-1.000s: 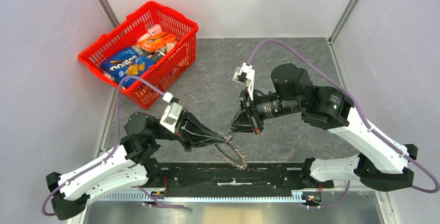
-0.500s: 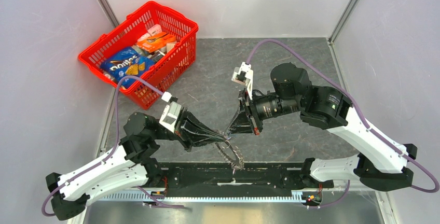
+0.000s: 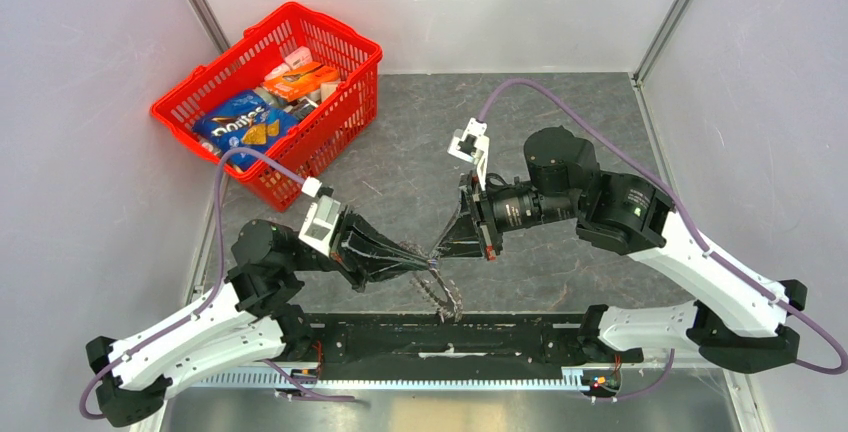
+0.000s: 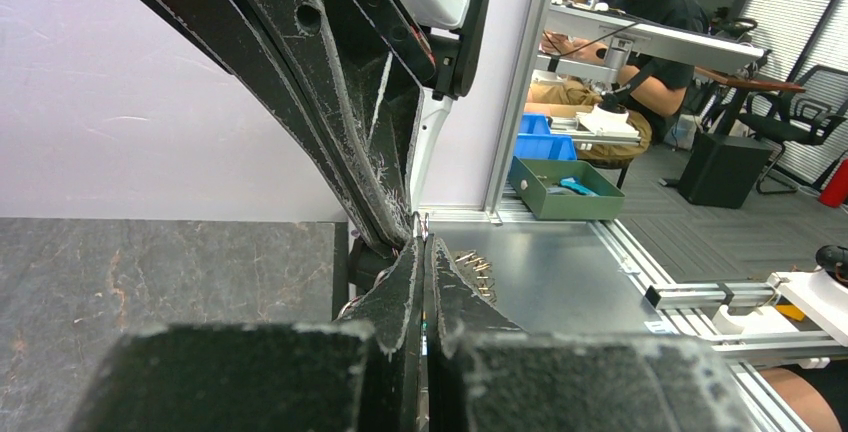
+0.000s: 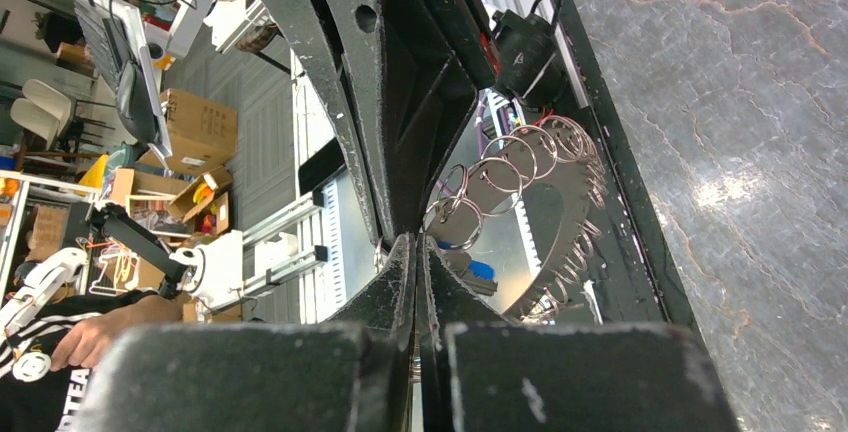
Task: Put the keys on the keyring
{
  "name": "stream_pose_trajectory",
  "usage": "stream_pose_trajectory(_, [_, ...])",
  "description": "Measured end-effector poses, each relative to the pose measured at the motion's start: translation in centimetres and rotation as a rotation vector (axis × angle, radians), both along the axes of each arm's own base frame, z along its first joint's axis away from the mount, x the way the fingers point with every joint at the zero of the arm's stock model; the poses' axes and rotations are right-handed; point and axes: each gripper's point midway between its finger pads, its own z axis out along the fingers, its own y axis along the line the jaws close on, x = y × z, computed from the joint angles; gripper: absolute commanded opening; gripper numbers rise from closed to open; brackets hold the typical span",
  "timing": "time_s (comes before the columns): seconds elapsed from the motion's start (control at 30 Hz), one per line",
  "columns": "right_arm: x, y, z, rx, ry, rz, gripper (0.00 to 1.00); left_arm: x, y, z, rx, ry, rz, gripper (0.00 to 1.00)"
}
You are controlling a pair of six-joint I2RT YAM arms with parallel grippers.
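1. Filling most of the top view, the grey veined table (image 3: 560,122) carries everything, with both arm bases bolted along its near edge.
2. The left arm (image 3: 200,327) reaches from the near left corner toward the middle of the near edge. The right arm (image 3: 690,252) bends in from the near right corner to the same spot.
3. A red basket (image 3: 310,152) sits at the far left corner, well apart from both grippers. It holds a blue chip bag (image 3: 245,124) and an orange box (image 3: 305,80) among other packets.
4. The left gripper (image 3: 428,265) has its fingers pressed flat together, with no gap in its own wrist view. The keyring hangs from its tip.
5. The right gripper (image 3: 437,250) is likewise closed tight and points nearly level at the left one, tip against tip. Whether it also pinches anything cannot be told.
6. The keyring dangles as a toothed silvery fan just under the meeting tips, above the near edge at its middle and clear of the table top.
7. In the right wrist view, several thin wire rings (image 5: 505,167) overlap beside the fan just past the fingertips.
8. One tiny blue-headed key (image 5: 481,270) shows low in the bunch, close beside the right gripper's fingers.
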Motion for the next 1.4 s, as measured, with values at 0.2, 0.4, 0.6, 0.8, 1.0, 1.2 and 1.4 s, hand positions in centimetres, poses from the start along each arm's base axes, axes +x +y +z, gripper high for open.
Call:
stream_pose_trajectory(0.2, [0.1, 0.0, 0.5, 0.022, -0.005, -0.011, 0.00, 0.0, 0.0, 0.0, 0.000, 0.001, 0.001, 0.02])
stream_pose_trajectory(0.4, [0.1, -0.3, 0.5, 0.014, -0.015, -0.019, 0.00, -0.1, 0.2, 0.1, -0.002, -0.003, -0.001, 0.02])
stream_pose_trajectory(0.6, [0.2, -1.0, 0.5, -0.010, -0.042, -0.026, 0.00, -0.7, 0.8, 0.6, -0.021, -0.020, -0.010, 0.02])
stream_pose_trajectory(0.8, [0.0, -1.5, 0.6, -0.022, -0.065, -0.015, 0.00, -1.5, 1.4, 0.9, -0.033, -0.041, -0.033, 0.02])
stream_pose_trajectory(1.0, [-0.4, -1.5, 0.6, -0.026, -0.059, 0.011, 0.00, -1.6, 1.4, 0.9, -0.031, -0.045, -0.039, 0.02])
stream_pose_trajectory(1.2, [-1.3, -1.6, 0.8, -0.027, -0.040, 0.059, 0.00, -1.9, 1.3, 0.5, -0.017, -0.049, -0.062, 0.02])
stream_pose_trajectory(1.4, [-1.8, -1.5, 0.9, -0.022, -0.021, 0.095, 0.00, -2.2, 1.0, 0.1, 0.002, -0.053, -0.090, 0.02])
